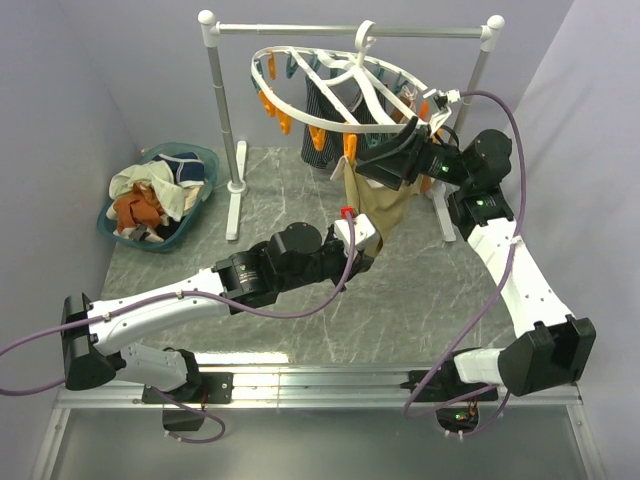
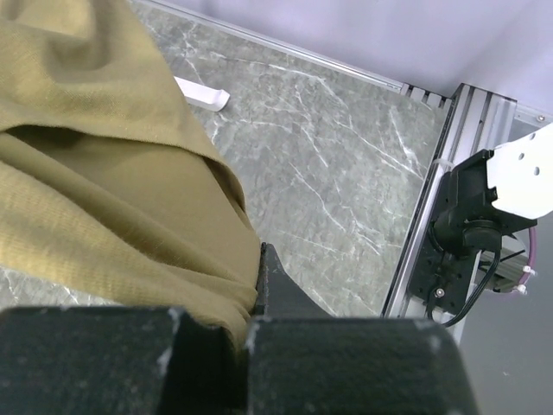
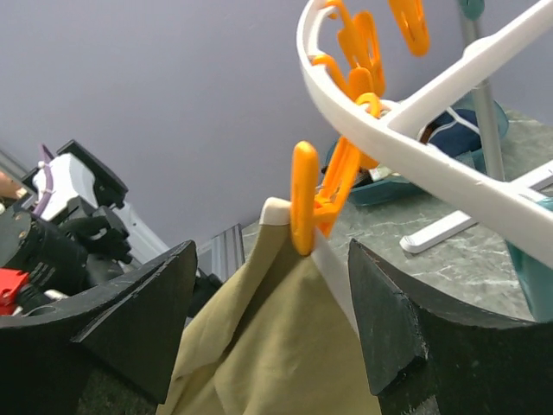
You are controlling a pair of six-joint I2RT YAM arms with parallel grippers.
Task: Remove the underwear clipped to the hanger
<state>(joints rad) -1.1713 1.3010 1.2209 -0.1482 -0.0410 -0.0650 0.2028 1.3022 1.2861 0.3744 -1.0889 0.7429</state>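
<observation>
Top external: fixed, high behind the arm bases, angled down across the table (image 1: pixel 290 195) to the hanger (image 1: pixel 352 68) on its rail stand (image 1: pixel 222 110); widest, farthest view
Left wrist: rides the left gripper (image 2: pixel 246 333), faces down at the table, pressed close to the tan-brown underwear (image 2: pixel 104 199)
Right wrist: rides the right gripper (image 3: pixel 270 294), tilts upward at an orange clothespin (image 3: pixel 303 199), close
All three share underwear and table; hanger shared by top external and right wrist
</observation>
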